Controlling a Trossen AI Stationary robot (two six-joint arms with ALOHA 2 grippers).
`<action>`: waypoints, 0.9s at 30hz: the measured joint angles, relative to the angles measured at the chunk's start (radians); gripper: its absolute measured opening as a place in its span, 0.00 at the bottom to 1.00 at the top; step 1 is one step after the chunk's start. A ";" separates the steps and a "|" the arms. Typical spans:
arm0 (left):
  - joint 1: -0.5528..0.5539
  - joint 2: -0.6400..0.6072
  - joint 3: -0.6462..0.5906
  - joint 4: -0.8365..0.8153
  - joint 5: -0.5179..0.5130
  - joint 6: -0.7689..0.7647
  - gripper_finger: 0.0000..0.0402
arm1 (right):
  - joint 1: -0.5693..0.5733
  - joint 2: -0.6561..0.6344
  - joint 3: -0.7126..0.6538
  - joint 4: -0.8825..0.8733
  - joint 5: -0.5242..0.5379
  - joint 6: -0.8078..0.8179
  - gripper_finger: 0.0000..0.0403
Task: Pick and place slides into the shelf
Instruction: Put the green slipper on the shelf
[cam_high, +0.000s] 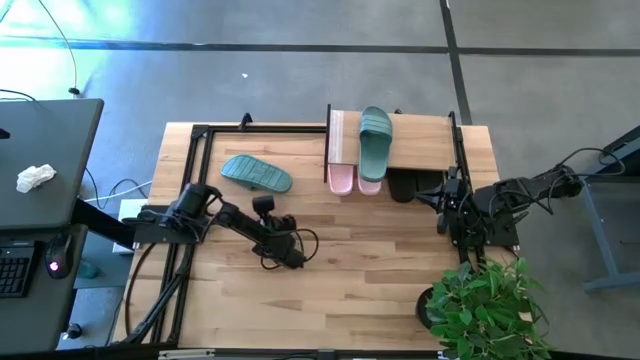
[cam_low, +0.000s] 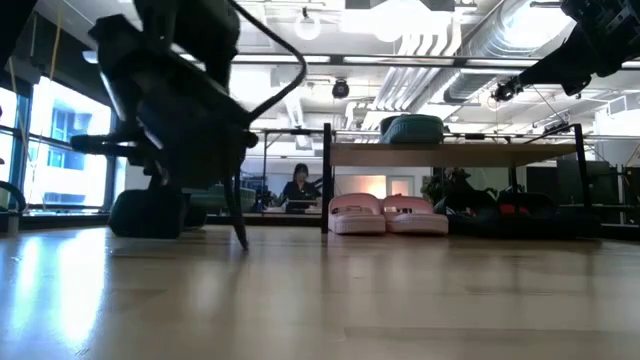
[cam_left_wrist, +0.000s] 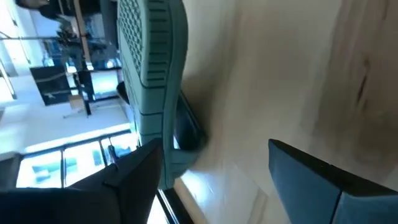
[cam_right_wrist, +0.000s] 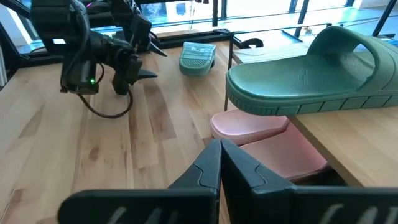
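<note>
Lying sole-up on the wooden worktop (cam_high: 330, 300), a teal-green slide (cam_high: 256, 174) is sitting on the left part of the surface, well apart from the shelf (cam_high: 420, 140) and just inside a bare black metal frame (cam_high: 195, 140). The left hand (cam_high: 296, 255) is hanging over the worktop near that slide, between it and the front edge, with its fingers (cam_left_wrist: 311, 180) spread wide and nothing between them (the left wrist view is showing the slide's ribbed sole just ahead of the fingers).

A second teal-green slide (cam_high: 376, 141) is resting upright on the shelf's light wooden top board, its heel reaching past the board's front edge. Two pale pink slides (cam_low: 388, 214) are sitting side by side under the board, touching each other, with their heels poking out toward the front. Beside them, still under the board, dark shapes are showing that look like black slides (cam_high: 404, 186), though how many cannot be told.

The right hand (cam_high: 441, 197) is waiting off the shelf's right front corner, its fingers (cam_right_wrist: 214, 165) pressed together and gripping nothing. A green potted plant (cam_high: 480, 305) is standing at the worktop's front right corner. In the low view, a person (cam_low: 299, 188) is sitting far back in the room.
</note>
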 joint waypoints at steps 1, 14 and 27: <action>0.004 -0.006 -0.013 0.013 -0.013 0.003 0.67 | 0.000 0.000 0.000 0.000 0.000 0.000 0.00; 0.037 -0.011 -0.077 0.064 -0.132 0.006 0.67 | 0.000 0.000 0.000 0.001 0.000 -0.004 0.00; 0.114 -0.013 -0.087 0.153 -0.180 0.185 0.67 | 0.000 0.000 0.000 0.001 0.000 -0.004 0.00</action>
